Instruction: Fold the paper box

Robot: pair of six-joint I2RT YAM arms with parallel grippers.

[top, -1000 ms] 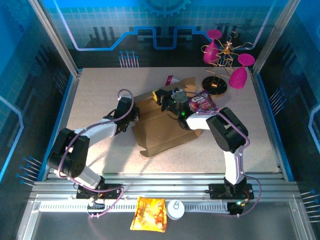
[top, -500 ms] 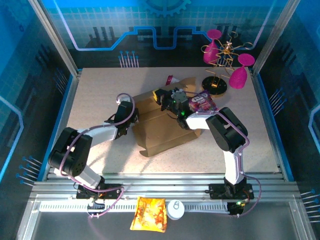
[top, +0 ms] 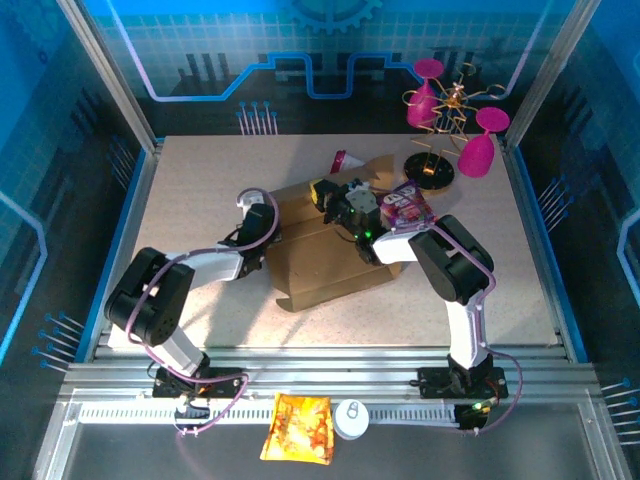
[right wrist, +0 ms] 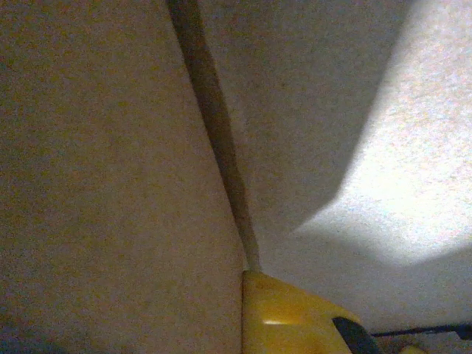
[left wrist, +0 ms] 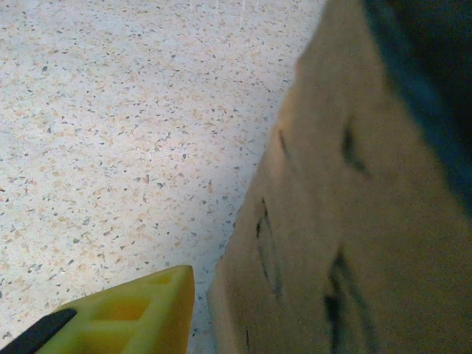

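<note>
The paper box (top: 330, 255) is a creased brown cardboard sheet with flaps, lying mid-table. My left gripper (top: 268, 228) is at its left edge. In the left wrist view one yellow finger (left wrist: 140, 317) sits just left of the raised cardboard wall (left wrist: 346, 221), a thin gap between them; the other finger is hidden behind the cardboard. My right gripper (top: 322, 194) is at the box's far edge. In the right wrist view its yellow finger (right wrist: 295, 317) presses flush against a cardboard flap (right wrist: 110, 184), whose edge runs down into the jaws.
A purple snack packet (top: 405, 205) lies by the box's right rear corner, a pink object (top: 345, 160) behind it. A gold stand with magenta glasses (top: 445, 125) stands back right. An orange-yellow snack bag (top: 298, 428) and a white disc (top: 351, 418) sit on the front rail.
My left gripper has slid right up to the box's left edge, its jaws narrowing. The box's far flap has lifted slightly. The right arm has barely moved.
</note>
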